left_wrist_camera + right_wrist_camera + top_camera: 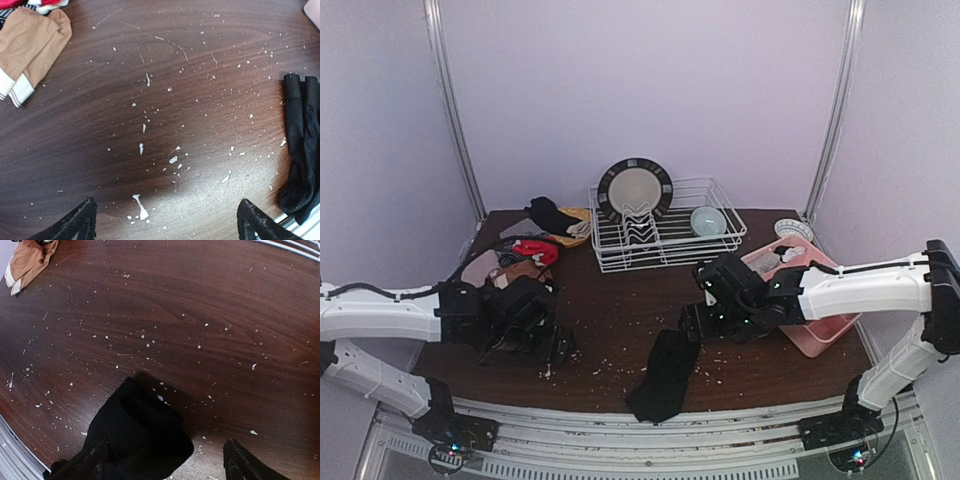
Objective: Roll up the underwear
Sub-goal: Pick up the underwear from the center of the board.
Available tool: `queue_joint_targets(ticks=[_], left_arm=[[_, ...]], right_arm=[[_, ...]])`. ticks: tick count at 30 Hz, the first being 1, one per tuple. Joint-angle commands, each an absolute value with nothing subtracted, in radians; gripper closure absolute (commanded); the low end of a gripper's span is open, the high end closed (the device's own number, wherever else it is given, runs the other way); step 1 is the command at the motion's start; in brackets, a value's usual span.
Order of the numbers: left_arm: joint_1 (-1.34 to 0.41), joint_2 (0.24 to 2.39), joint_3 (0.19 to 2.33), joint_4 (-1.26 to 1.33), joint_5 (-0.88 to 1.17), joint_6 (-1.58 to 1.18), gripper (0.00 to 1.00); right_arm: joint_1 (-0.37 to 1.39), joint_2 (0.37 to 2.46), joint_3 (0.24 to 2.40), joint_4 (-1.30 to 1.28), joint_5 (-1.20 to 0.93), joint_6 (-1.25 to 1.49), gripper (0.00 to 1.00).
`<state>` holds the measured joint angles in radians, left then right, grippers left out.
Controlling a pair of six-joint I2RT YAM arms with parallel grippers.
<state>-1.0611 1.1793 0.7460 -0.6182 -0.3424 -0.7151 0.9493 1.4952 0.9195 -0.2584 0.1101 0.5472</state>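
A black underwear point(665, 375) lies stretched out on the dark table near the front edge. My right gripper point(692, 325) hovers at its far end, open. In the right wrist view the black cloth point(142, 432) lies between the fingers, against the left fingertip point(87, 462), and my right gripper point(165, 467) grips nothing. My left gripper point(556, 347) is open and empty over bare table point(165, 227); the black piece point(300, 150) shows at the right and a brown piece with pale lining point(30, 50) at the top left. More underwear, red, brown and black, is piled point(520, 258) at the back left.
A white wire dish rack point(720, 245) at the back holds a plate point(635, 188) and a bowl point(708, 220). A pink compartment tray point(820, 335) stands at the right under my right arm. White crumbs speckle the table. A black cloth point(550, 212) lies on a yellow item.
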Motion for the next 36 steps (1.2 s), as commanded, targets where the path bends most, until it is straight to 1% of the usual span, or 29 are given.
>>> queue_joint_targets(ticks=[1, 3, 6, 8, 9, 13, 16, 21, 24, 26, 30, 36], left_arm=[[-1.057, 1.221, 0.736, -0.551, -0.318, -0.713, 0.06], [-1.057, 1.243, 0.739, -0.538, -0.312, -0.707, 0.07], [-1.056, 1.275, 0.744, -0.509, -0.299, -0.699, 0.07], [-1.055, 1.299, 0.759, -0.484, -0.283, -0.687, 0.07], [-1.055, 1.313, 0.773, -0.472, -0.273, -0.679, 0.07], [-1.055, 1.404, 0.862, -0.379, -0.182, -0.627, 0.07], [-1.055, 1.512, 0.962, -0.322, -0.089, -0.599, 0.08], [-1.060, 1.726, 1.136, -0.263, 0.050, -0.568, 0.15], [-1.061, 1.851, 1.240, -0.259, 0.125, -0.555, 0.19], [-1.063, 1.926, 1.319, -0.271, 0.171, -0.551, 0.19], [-1.073, 2.051, 1.427, -0.293, 0.235, -0.527, 0.16], [-1.099, 2.183, 1.601, -0.349, 0.302, -0.473, 0.15]], right_arm=[[0.961, 1.582, 0.967, -0.275, 0.052, 0.624, 0.25], [0.966, 1.607, 0.977, -0.292, 0.056, 0.631, 0.41], [0.968, 1.639, 0.993, -0.326, 0.057, 0.634, 0.69], [0.969, 1.637, 0.998, -0.357, 0.068, 0.632, 0.92], [0.969, 1.621, 0.993, -0.363, 0.078, 0.631, 1.00], [0.972, 1.476, 0.932, -0.374, 0.132, 0.605, 1.00], [0.978, 1.378, 0.879, -0.392, 0.137, 0.585, 1.00], [0.985, 1.309, 0.783, -0.381, 0.123, 0.570, 1.00], [0.991, 1.262, 0.716, -0.330, 0.092, 0.552, 1.00], [0.996, 1.222, 0.668, -0.297, 0.072, 0.545, 1.00], [1.006, 1.151, 0.571, -0.245, 0.030, 0.546, 1.00], [1.016, 1.093, 0.525, -0.246, 0.037, 0.552, 1.00]])
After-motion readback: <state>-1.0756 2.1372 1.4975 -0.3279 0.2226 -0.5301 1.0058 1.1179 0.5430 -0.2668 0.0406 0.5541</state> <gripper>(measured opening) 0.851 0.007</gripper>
